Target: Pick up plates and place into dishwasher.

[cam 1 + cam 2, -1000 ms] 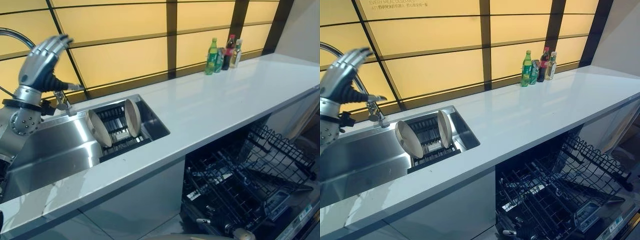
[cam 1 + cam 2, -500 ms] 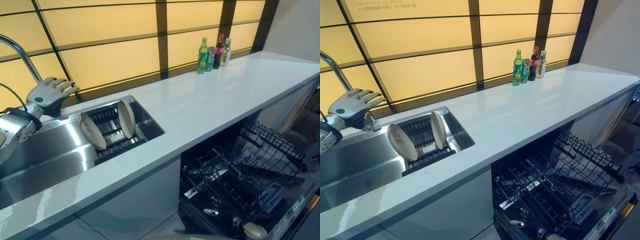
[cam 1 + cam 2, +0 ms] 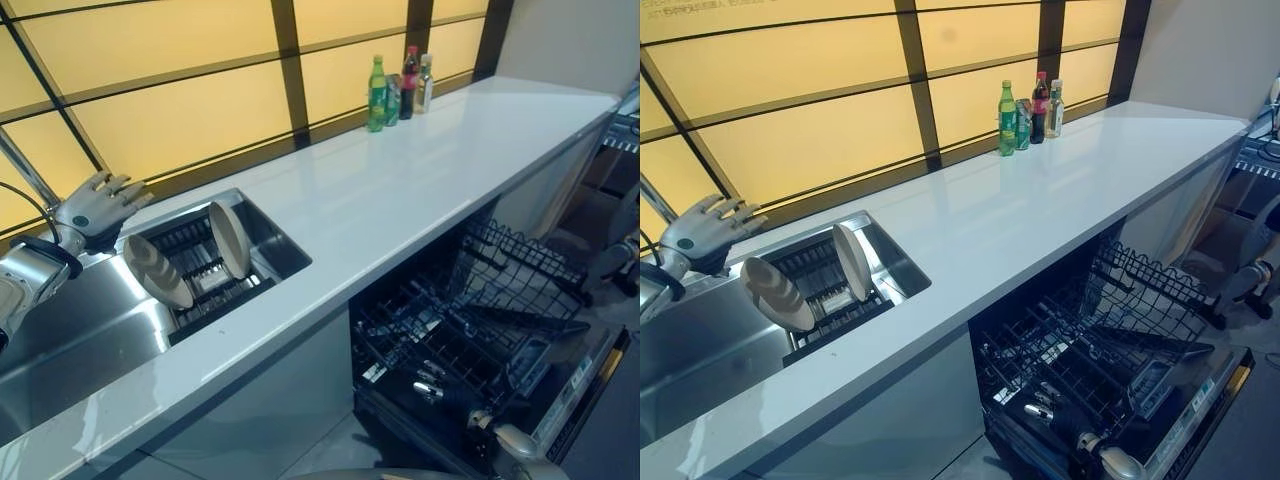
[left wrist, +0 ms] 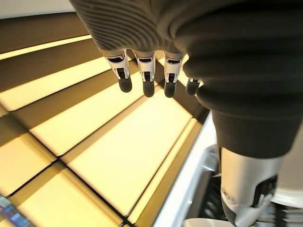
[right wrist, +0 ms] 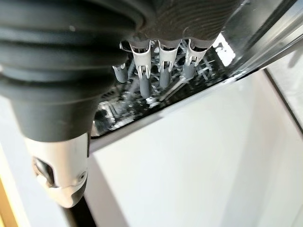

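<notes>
left hand (image 3: 95, 207) has dropped from faucet height to just behind the sink (image 3: 90, 330), fingers spread, holding nothing. both plates (image 3: 157, 272) still stand in the sink rack (image 3: 200, 280), untouched, so the pick hasn't started. right wrist view adds the right hand (image 5: 156, 71), fingers relaxed and empty, over the open dishwasher (image 3: 470, 340).

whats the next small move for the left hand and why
Probably lower the left hand toward the nearer plate and close on its rim: the hand hovers open behind the sink, holding nothing, and both plates stand in the rack while the dishwasher sits open.
</notes>
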{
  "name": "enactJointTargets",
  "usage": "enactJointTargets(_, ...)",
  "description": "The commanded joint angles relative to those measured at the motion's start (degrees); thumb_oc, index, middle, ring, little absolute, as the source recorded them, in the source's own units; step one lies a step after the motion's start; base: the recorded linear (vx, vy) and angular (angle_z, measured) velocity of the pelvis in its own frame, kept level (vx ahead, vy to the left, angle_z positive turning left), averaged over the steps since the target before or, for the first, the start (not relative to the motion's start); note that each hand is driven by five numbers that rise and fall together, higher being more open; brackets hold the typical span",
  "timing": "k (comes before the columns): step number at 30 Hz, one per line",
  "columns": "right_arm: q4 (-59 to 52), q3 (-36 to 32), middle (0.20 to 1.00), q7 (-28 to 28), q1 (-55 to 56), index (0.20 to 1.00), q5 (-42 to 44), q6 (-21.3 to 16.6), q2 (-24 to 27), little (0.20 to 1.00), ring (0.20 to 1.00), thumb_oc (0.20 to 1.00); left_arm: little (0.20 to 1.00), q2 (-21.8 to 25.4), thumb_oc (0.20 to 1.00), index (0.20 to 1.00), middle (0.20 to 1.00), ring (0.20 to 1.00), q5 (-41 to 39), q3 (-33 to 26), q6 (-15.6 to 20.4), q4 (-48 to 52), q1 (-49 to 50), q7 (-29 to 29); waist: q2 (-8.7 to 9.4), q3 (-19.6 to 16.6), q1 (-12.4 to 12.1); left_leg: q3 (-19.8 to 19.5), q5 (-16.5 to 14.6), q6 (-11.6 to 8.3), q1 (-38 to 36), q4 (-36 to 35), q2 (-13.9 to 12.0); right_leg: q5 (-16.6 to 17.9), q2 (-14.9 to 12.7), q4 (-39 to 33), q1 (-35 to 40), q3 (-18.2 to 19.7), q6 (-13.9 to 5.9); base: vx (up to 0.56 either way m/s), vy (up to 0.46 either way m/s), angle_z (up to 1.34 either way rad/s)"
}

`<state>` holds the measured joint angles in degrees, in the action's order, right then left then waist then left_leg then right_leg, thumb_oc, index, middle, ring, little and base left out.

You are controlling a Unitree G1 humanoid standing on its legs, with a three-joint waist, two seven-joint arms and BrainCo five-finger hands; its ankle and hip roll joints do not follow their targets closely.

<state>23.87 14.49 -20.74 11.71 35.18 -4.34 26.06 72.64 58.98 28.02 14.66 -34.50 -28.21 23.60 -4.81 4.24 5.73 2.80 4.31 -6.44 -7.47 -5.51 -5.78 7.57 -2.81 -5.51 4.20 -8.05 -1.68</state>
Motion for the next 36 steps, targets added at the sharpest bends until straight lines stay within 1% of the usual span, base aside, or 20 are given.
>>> enactJointTargets(1, -7.5, -2.7, 1.000, -0.3, -2.6, 1.000, 4.2, -4.3, 2.0, 1.000, 1.000, 1.000, 1.000, 0.5, 1.000, 1.000, 1.000, 1.000, 1.7, -3.6, 0.0, -3.1, -1.3, 1.9, 1.63, 3.2, 2.0, 3.9, -5.4, 5.57, -0.2, 0.5, 6.6, -5.5, -0.9, 0.9, 1.9, 0.8, -4.38, 0.00, 0.032, -0.10)
enactJointTargets(4, -9.4, -3.3, 1.000, -0.2, -2.6, 1.000, 5.2, -4.6, 2.4, 1.000, 1.000, 1.000, 1.000, -0.2, 1.000, 1.000, 1.000, 1.000, 2.9, -2.8, -0.7, -3.5, -0.3, -2.5, 1.67, 3.3, 2.4, 4.3, -5.4, 5.62, -0.2, 0.5, 6.6, -5.4, -1.0, 0.8, 1.8, 0.9, -4.52, 0.00, 0.023, -0.08)
enactJointTargets(7, -10.7, -3.5, 1.000, 0.5, -3.0, 1.000, 6.6, -4.9, 3.0, 1.000, 1.000, 1.000, 1.000, -0.9, 1.000, 1.000, 1.000, 1.000, 4.8, -1.7, -1.9, -5.4, 0.8, -4.4, 1.76, 3.5, 2.8, 4.6, -5.3, 5.69, -0.1, 0.5, 6.7, -5.3, -1.0, 0.8, 1.6, 1.0, -4.66, 0.00, 0.019, -0.11)
enactJointTargets(9, -11.6, -3.5, 1.000, 1.2, -3.3, 1.000, 7.4, -4.6, 3.2, 1.000, 1.000, 1.000, 1.000, -0.9, 1.000, 1.000, 1.000, 1.000, 5.6, -1.3, -2.7, -5.4, 0.8, -7.2, 1.69, 3.7, 2.9, 4.8, -5.3, 5.71, 0.0, 0.5, 6.7, -5.2, -1.0, 0.8, 1.4, 1.1, -4.76, -0.01, 0.015, -0.08)
enactJointTargets(11, -11.7, -3.7, 1.000, 1.1, -3.1, 1.000, 7.3, -4.9, 3.3, 1.000, 1.000, 1.000, 1.000, -0.7, 1.000, 1.000, 1.000, 1.000, 6.1, -1.4, -2.6, -5.9, 1.3, -8.8, 1.58, 3.8, 2.9, 4.8, -5.2, 5.73, 0.0, 0.5, 6.8, -5.2, -1.1, 0.8, 1.4, 1.1, -4.86, -0.01, 0.009, -0.04)
enactJointTargets(16, -11.7, -3.7, 1.000, 1.6, -3.1, 1.000, 7.7, -5.5, 3.8, 1.000, 1.000, 1.000, 1.000, 0.0, 1.000, 1.000, 1.000, 1.000, 4.9, -1.4, -2.6, -4.7, 2.6, -14.8, 1.44, 4.1, 2.9, 4.8, -5.1, 5.70, 0.1, 0.5, 6.8, -5.2, -1.3, 0.8, 1.4, 0.9, -5.01, 0.00, 0.000, 0.00)
enactJointTargets(18, -11.8, -3.5, 1.000, 2.8, -3.3, 1.000, 8.2, -5.6, 4.0, 1.000, 1.000, 1.000, 1.000, -0.3, 1.000, 1.000, 1.000, 1.000, 4.0, -1.1, -2.7, -4.2, 2.9, -16.0, 1.44, 4.2, 2.7, 4.7, -5.0, 5.73, 0.1, 0.5, 6.9, -5.2, -1.3, 0.8, 1.4, 0.7, -4.99, 0.00, 0.000, 0.00)
enactJointTargets(22, -11.6, -3.6, 1.000, 3.2, -3.9, 1.000, 9.6, -6.4, 4.6, 1.000, 1.000, 1.000, 1.000, -1.2, 1.000, 1.000, 1.000, 1.000, 3.4, -0.7, -2.8, -3.8, 3.1, -15.8, 1.58, 4.5, 2.5, 4.6, -5.0, 5.73, 0.2, 0.5, 6.8, -5.2, -1.3, 0.8, 1.4, 0.5, -4.99, 0.00, 0.000, 0.00)
enactJointTargets(26, -12.5, -4.3, 1.000, 3.4, -4.2, 1.000, 12.1, -7.3, 4.8, 1.000, 1.000, 1.000, 1.000, -2.4, 1.000, 1.000, 1.000, 1.000, 3.9, -0.7, -3.6, -4.5, 3.3, -13.6, 1.75, 4.9, 2.7, 4.7, -4.9, 5.77, 0.4, 0.5, 6.7, -5.1, -1.2, 0.8, 1.0, 0.7, -4.86, 0.00, 0.000, 0.00)
enactJointTargets(29, -14.0, -5.4, 1.000, 3.7, -4.7, 1.000, 14.5, -7.8, 5.1, 1.000, 1.000, 1.000, 1.000, -4.2, 1.000, 1.000, 1.000, 1.000, 3.4, -0.7, -5.7, -5.6, 4.0, -12.1, 1.98, 5.3, 3.0, 4.8, -4.9, 5.69, 0.7, 0.5, 6.5, -5.1, -1.1, 0.9, 0.7, 1.0, -4.78, -0.01, 0.035, 0.00)
enactJointTargets(33, -16.2, -6.8, 1.000, 4.8, -5.3, 1.000, 15.5, -8.8, 5.4, 1.000, 1.000, 1.000, 1.000, -6.3, 1.000, 1.000, 1.000, 1.000, 3.5, -1.2, -8.4, -7.0, 4.5, -9.3, 2.37, 5.9, 3.3, 5.0, -4.8, 5.69, 1.2, 0.5, 6.4, -5.0, -0.9, 0.9, 0.1, 1.6, -4.61, -0.01, 0.053, -0.03)
enactJointTargets(36, -17.3, -8.1, 1.000, 5.1, -5.8, 1.000, 15.2, -9.7, 6.4, 1.000, 1.000, 1.000, 1.000, -7.6, 1.000, 1.000, 1.000, 1.000, 4.2, -1.2, -9.8, -9.5, 4.3, -6.0, 2.65, 6.5, 3.7, 5.2, -4.6, 5.67, 1.8, 0.5, 6.3, -4.9, -0.6, 0.9, -0.6, 2.2, -4.52, -0.03, 0.066, -0.03)
